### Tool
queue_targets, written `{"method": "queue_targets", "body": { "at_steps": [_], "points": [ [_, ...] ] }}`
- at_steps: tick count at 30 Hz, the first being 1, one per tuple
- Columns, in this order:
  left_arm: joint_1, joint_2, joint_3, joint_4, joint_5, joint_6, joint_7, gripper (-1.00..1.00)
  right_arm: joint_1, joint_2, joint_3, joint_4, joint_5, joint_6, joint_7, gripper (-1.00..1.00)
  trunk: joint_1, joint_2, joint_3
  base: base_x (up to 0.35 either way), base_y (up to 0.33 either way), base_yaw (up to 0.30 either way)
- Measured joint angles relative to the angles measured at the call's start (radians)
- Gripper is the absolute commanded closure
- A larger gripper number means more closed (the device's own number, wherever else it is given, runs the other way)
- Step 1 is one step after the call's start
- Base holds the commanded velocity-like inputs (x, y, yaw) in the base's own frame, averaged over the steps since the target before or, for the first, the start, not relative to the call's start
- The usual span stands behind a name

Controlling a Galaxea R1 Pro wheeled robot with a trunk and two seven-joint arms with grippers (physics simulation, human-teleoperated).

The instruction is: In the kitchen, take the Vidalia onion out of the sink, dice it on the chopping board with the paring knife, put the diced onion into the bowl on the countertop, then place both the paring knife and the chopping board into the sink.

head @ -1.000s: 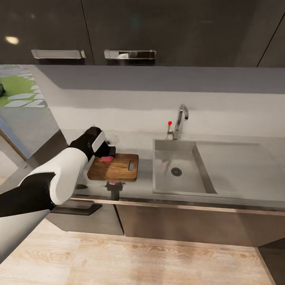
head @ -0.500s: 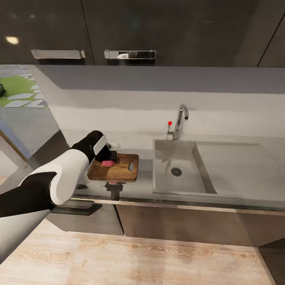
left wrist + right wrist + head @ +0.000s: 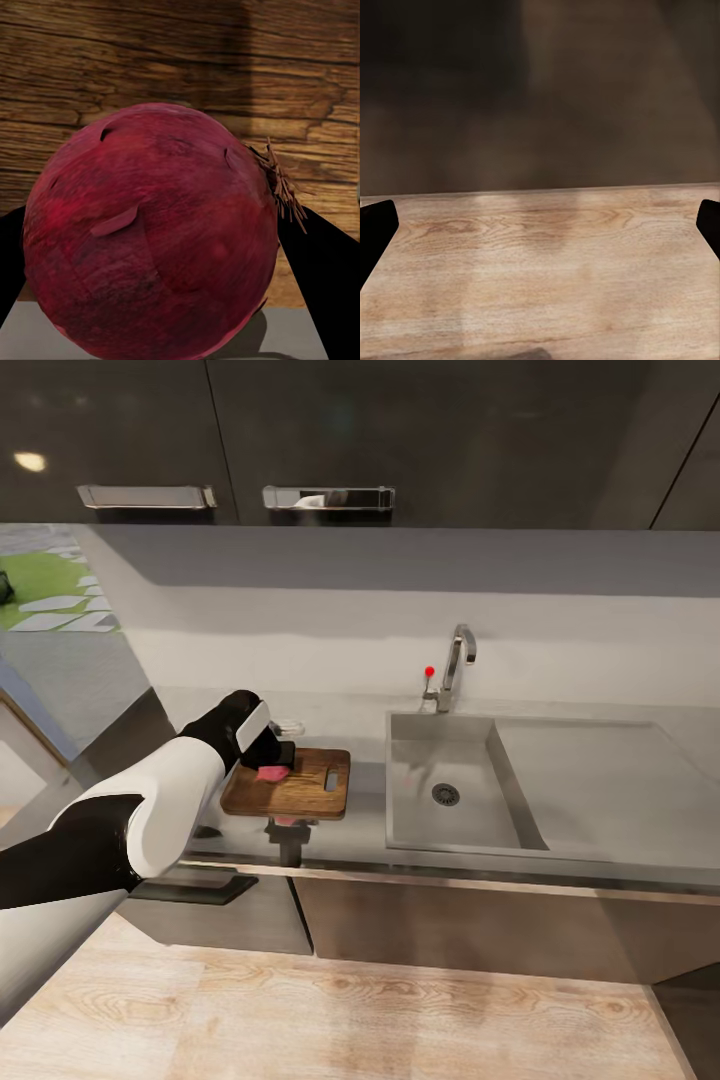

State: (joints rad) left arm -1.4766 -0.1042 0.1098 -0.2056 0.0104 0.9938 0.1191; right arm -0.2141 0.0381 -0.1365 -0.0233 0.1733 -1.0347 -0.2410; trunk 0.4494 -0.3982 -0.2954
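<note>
While the Vidalia onion (image 3: 270,772) is already out of the sink (image 3: 440,790), it is not yet released: the left gripper (image 3: 276,756) is clamped on it, a dark finger (image 3: 319,262) on each side, at the left end of the chopping board (image 3: 300,788). From the left wrist view I cannot tell if the bulb rests on the wood or hangs just above it. So the first step looks nearly finished. Dicing, filling the bowl, and putting the knife and board into the basin are all left, as I judge it. The right gripper (image 3: 540,232) has its fingers wide apart and holds nothing, pointing at the wooden floor (image 3: 547,270).
</note>
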Motion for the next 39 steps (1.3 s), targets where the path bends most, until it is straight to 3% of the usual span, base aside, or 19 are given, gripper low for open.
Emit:
{"method": "queue_targets", "body": {
  "at_steps": [39],
  "points": [
    [0.0,0.002,0.001,0.109,-0.001,-0.082,0.001,1.0,0.0,0.0,0.0,0.0,0.0,0.0,0.0,-1.0,0.0,0.0,0.0,0.018,0.0,0.0]
  ]
}}
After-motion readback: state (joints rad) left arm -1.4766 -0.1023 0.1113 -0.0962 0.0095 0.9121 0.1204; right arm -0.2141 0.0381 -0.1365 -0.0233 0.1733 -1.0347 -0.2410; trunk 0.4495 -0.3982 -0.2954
